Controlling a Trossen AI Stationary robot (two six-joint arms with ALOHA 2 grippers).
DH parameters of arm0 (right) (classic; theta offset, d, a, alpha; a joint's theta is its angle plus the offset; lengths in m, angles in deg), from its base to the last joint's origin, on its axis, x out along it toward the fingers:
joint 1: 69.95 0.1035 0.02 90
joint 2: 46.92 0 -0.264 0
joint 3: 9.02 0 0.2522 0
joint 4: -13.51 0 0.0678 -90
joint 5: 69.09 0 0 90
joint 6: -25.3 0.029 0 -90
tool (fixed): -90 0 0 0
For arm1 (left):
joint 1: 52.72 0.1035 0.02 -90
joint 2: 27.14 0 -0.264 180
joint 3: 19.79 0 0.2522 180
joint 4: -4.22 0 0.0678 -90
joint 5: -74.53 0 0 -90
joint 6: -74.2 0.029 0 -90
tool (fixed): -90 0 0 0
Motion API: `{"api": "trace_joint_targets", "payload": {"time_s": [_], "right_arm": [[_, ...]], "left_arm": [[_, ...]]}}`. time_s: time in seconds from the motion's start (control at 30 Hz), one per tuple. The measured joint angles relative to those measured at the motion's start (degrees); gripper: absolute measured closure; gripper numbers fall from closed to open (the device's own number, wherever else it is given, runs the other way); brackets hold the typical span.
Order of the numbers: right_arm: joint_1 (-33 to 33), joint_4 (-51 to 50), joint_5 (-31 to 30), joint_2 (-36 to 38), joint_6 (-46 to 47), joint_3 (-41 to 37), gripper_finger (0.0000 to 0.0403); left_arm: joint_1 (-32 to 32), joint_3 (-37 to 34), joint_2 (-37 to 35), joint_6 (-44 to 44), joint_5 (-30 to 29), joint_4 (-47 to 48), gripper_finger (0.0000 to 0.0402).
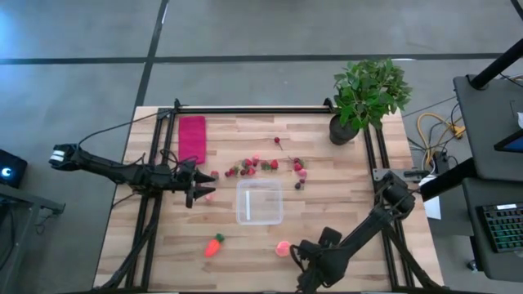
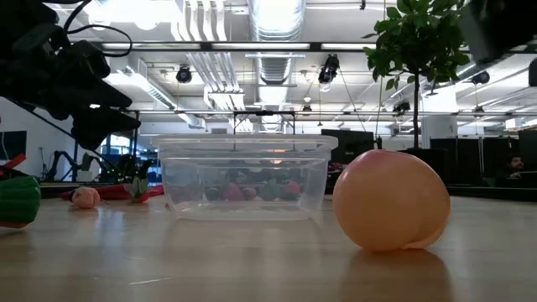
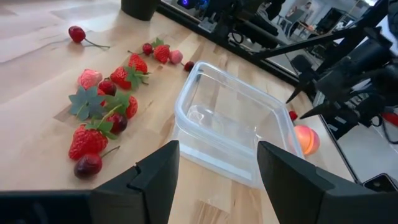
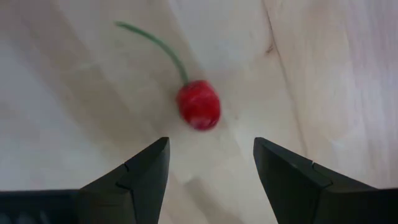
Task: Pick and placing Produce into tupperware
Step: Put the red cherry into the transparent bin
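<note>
The pale wooden slatted worktop (image 1: 327, 204) is carrying everything, and the small clear squarish plastic tupperware (image 1: 260, 202) is sitting near its middle, looking empty. Just beyond it, toward the far edge, the scatter of small red strawberries and dark cherries (image 1: 261, 166) is lying loose; the orange carrot with a green top (image 1: 214, 245) is lying near the front edge, left of the container. The pale orange-pink round fruit (image 1: 283, 248) is resting just beside the right end effector (image 1: 301, 251), to its left, so the right arm is by far the nearer one to it. That end effector is standing partly open and holding nothing, and it is pointing down over a single red cherry with a green stem (image 4: 198, 104), which is lying just ahead of the fingertips with the stem trailing away. The left end effector (image 1: 198, 193) is also hanging open and empty, just left of the container, with the berries ahead of it.
</note>
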Motion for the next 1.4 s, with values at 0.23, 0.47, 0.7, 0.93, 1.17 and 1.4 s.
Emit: {"api": "trace_joint_targets", "payload": {"time_s": [0.23,0.47,0.7,0.93,1.17,1.4], "right_arm": [[-0.92,2.85,-0.03,0.06,-3.43,0.89,0.0181],[-1.71,4.03,-0.64,0.06,-5.52,-0.22,0.0201],[-2.57,4.93,-1.53,0.04,-7.33,-0.69,0.023],[-2.59,5.07,-1.45,0.04,-7.33,-0.89,0.0257],[-2.59,5.19,0.09,0.02,-7.31,-0.89,0.0295],[-2.84,5.12,0.29,0.02,-6.18,-0.89,0.0327]], "left_arm": [[0.0,0.0,0.93,3.1,0.02,-0.14,0.0199],[0.0,0.0,2.31,2.83,0.02,-0.13,0.0199],[0.0,0.0,3.3,2.66,0.02,-0.17,0.0199],[0.0,0.0,4.25,2.45,0.02,-0.33,0.0199],[0.0,0.0,4.9,2.45,0.04,-0.42,0.0199],[0.0,0.0,4.86,2.45,0.02,-0.66,0.0199]]}}
